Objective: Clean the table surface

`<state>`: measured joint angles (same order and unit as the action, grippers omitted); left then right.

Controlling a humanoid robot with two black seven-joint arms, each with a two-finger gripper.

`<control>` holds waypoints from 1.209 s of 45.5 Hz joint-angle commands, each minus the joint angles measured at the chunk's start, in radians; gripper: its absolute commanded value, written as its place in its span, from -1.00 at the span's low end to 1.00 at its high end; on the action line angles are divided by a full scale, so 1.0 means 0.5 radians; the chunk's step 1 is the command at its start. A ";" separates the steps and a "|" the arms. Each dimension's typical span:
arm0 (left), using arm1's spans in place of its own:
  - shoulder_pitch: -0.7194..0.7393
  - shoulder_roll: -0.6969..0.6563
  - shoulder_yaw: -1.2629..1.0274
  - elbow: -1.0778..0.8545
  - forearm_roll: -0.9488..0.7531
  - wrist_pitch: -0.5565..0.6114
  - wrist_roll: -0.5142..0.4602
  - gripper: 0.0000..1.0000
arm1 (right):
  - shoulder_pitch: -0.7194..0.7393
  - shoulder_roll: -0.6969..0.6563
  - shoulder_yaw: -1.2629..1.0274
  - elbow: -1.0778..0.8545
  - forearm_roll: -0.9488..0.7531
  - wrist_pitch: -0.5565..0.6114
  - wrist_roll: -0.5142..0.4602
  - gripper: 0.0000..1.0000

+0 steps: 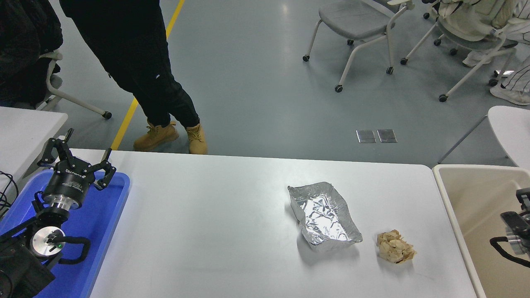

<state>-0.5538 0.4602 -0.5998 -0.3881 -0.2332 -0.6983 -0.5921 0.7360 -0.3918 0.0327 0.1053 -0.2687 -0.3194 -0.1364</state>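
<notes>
The left gripper (78,159) is sitting splayed wide and empty over the tray (108,215). The right gripper (522,207) is hanging over the bin (459,194); finger state unclear. Foil (325,215) and paper (394,246) are lying on the table (207,231).

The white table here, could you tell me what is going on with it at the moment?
Nothing is being handled right now. A crumpled foil tray and a wad of brown paper lie on the table surface, right of centre and apart from each other. The left gripper is parked, open, over a blue tray at the lower left. The right gripper sits at the right edge above a beige bin, holding nothing visible. A person stands at the far side.
</notes>
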 commanded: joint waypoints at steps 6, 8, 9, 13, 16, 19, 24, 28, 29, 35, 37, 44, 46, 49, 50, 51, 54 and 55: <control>-0.003 0.000 0.000 0.000 0.000 -0.002 0.000 1.00 | 0.108 -0.504 0.146 0.853 -0.002 -0.005 0.049 1.00; 0.000 0.000 0.000 0.000 0.000 -0.002 0.000 1.00 | 0.108 -0.563 0.204 0.955 -0.002 0.001 0.058 1.00; 0.000 0.000 0.000 0.000 0.000 -0.002 0.000 1.00 | 0.108 -0.594 0.232 1.004 -0.002 0.004 0.064 1.00; 0.000 0.000 0.000 0.000 0.000 -0.002 0.000 1.00 | 0.105 -0.698 0.345 1.234 -0.006 0.007 0.086 1.00; 0.000 0.000 0.000 0.000 0.000 -0.002 0.000 1.00 | 0.105 -0.768 0.407 1.393 -0.006 0.007 0.104 1.00; 0.000 0.000 0.000 0.003 0.000 -0.002 0.000 1.00 | 0.096 -0.821 0.477 1.568 -0.006 0.010 0.129 1.00; 0.000 0.000 0.000 0.000 0.000 -0.002 0.000 1.00 | 0.065 -0.842 0.591 1.783 -0.002 0.007 0.175 1.00; 0.000 0.000 0.000 0.000 0.000 -0.002 0.000 1.00 | 0.025 -0.809 0.695 1.888 0.001 0.007 0.227 1.00; 0.000 0.000 0.000 0.000 0.000 -0.002 0.000 1.00 | 0.022 -0.790 0.717 1.906 0.001 0.007 0.236 1.00; 0.000 0.000 0.000 0.003 0.000 -0.002 0.000 1.00 | -0.036 -0.649 0.864 1.918 0.025 0.010 0.291 1.00; 0.000 0.000 0.000 0.000 0.000 -0.002 0.000 1.00 | -0.076 -0.600 0.934 1.915 0.074 0.013 0.322 1.00; 0.000 0.000 0.000 0.000 0.000 -0.002 0.000 1.00 | -0.189 -0.444 1.164 1.915 0.289 0.105 0.429 1.00; 0.000 0.000 0.000 0.000 0.000 -0.002 0.000 1.00 | -0.211 -0.398 1.226 1.915 0.323 0.126 0.460 1.00; 0.000 0.000 0.000 0.003 0.000 0.001 0.000 1.00 | -0.248 -0.309 1.330 1.915 0.335 0.139 0.484 1.00; 0.000 0.000 0.000 0.003 0.000 0.001 0.000 1.00 | -0.260 -0.281 1.364 1.915 0.335 0.139 0.485 1.00; 0.000 0.000 0.000 0.000 0.000 -0.002 0.000 1.00 | -0.269 -0.248 1.398 1.912 0.335 0.139 0.488 1.00; 0.000 0.000 0.000 0.000 0.000 -0.002 0.000 1.00 | -0.303 -0.158 1.493 1.906 0.335 0.151 0.488 1.00; 0.000 0.000 0.000 0.000 0.000 -0.002 0.000 1.00 | -0.318 -0.131 1.523 1.906 0.335 0.163 0.488 1.00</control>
<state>-0.5538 0.4602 -0.5998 -0.3877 -0.2332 -0.6987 -0.5921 0.6415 -0.5917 0.6267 1.0485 -0.1427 -0.2693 0.0722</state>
